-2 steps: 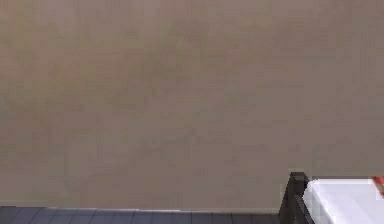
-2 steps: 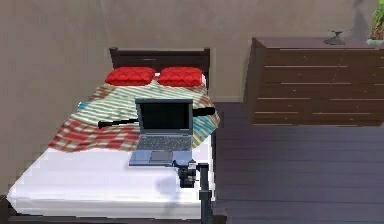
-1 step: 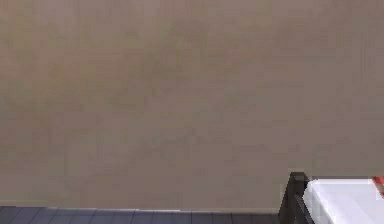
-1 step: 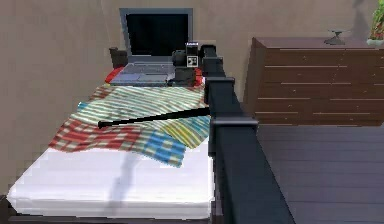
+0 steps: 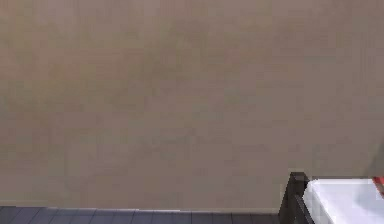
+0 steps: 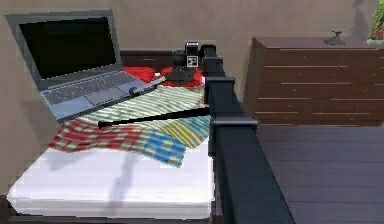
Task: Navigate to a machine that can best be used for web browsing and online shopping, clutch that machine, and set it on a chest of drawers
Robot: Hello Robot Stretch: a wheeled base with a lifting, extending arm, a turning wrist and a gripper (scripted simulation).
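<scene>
An open grey laptop (image 6: 72, 62) with a dark screen is held up in my gripper above the far left end of a bed (image 6: 110, 175) and its red, green and blue checked cloth (image 6: 150, 135). My arm (image 6: 235, 140) rises as a dark bar along the bed's right side. The gripper (image 6: 120, 108) reaches left from its far end to the laptop's right side. A brown chest of drawers (image 6: 310, 80) stands against the wall at the right.
The bed's dark frame (image 6: 215, 75) runs beside the arm. On the chest's top sit a small dark object (image 6: 335, 38) and a green plant (image 6: 375, 25). Dark plank floor (image 6: 320, 170) lies before the chest. Ahead is a beige wall (image 5: 180, 100), with the bed's white corner (image 5: 345, 200) low at the right.
</scene>
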